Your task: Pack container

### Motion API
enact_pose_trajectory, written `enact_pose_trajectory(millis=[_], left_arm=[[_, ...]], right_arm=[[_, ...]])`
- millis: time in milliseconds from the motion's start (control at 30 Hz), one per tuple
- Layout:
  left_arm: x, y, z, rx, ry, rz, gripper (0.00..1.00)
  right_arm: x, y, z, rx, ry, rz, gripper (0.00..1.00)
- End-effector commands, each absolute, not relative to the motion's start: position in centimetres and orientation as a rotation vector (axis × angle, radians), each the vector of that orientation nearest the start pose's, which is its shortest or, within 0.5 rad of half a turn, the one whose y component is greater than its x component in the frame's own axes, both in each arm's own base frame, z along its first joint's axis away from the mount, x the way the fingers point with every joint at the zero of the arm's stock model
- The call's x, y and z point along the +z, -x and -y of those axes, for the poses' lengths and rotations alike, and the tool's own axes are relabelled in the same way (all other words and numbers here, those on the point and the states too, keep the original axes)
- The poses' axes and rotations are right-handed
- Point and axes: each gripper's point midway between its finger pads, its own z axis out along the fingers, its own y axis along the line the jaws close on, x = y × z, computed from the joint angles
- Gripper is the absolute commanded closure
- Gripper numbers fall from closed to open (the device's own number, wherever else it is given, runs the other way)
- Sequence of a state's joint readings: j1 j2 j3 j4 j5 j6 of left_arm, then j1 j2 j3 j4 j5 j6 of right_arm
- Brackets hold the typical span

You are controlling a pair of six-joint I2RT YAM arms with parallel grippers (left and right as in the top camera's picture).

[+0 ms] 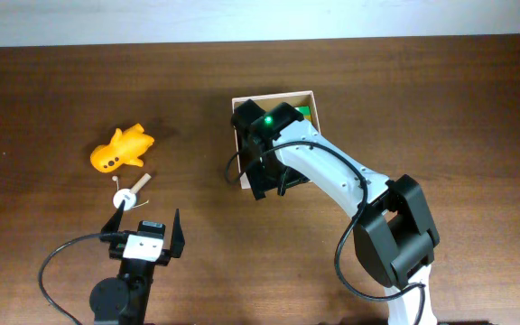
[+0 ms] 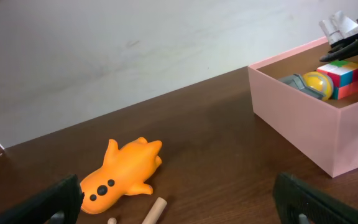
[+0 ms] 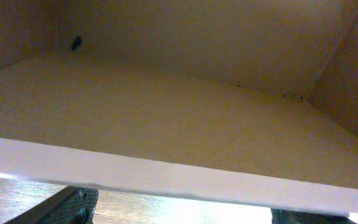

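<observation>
The container (image 1: 315,126) is a square box with pink walls and a tan inside, at mid-table; my right arm covers most of it. In the left wrist view the container (image 2: 303,124) holds a colour cube (image 2: 344,78), a yellow ball (image 2: 319,84) and a grey item. My right gripper (image 1: 273,185) is open at the box's near-left wall; its wrist view shows the pink wall (image 3: 179,174) between my right gripper's spread fingers (image 3: 185,214). My left gripper (image 1: 144,226) is open and empty, just in front of a small white rattle drum with a wooden handle (image 1: 132,192).
An orange toy animal (image 1: 120,151) lies on the table left of the box, beyond the rattle drum. It also shows in the left wrist view (image 2: 123,171), with the drum's handle between my left gripper's open fingers (image 2: 179,214). A green item (image 1: 305,113) shows in the box's far right corner.
</observation>
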State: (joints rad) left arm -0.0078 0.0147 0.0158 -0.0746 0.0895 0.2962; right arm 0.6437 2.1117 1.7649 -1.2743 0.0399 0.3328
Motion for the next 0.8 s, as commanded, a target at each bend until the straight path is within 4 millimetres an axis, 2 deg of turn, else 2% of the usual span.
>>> enact_pose_trajectory(millis=[0,133,300,367,567,733,767], left_arm=[[15.8,-24.5,1.5,0.165,-0.318,-1.615,0.01],[15.8,-24.5,1.5,0.165,-0.318,-1.614,0.01],[15.8,-24.5,1.5,0.165,-0.318,-1.614,0.01],[15.8,-24.5,1.5,0.165,-0.318,-1.614,0.01],[15.8,-24.5,1.5,0.165,-0.318,-1.614,0.01],[15.8,-24.5,1.5,0.165,-0.318,-1.615,0.01],[15.8,-24.5,1.5,0.165,-0.318,-1.614,0.01]], right_arm=[[7.3,-31.9,-23.6,-0.059,0.509,-3.108,0.19],[7.8,-31.5,-25.1,0.063,0.577,-3.108,0.19],[10.8,-32.4,-27.1,0.121,0.632,-3.009,0.19],[12.2,-32.9,-26.9,0.097,0.627,-2.979,0.19],[16.6,-35.2,-23.9,-0.077,0.541,-2.899,0.18],[20.5,-38.8,-18.7,-0.211,0.315,-2.820,0.18],[21.0,-39.4,-17.7,-0.218,0.276,-2.810,0.14]])
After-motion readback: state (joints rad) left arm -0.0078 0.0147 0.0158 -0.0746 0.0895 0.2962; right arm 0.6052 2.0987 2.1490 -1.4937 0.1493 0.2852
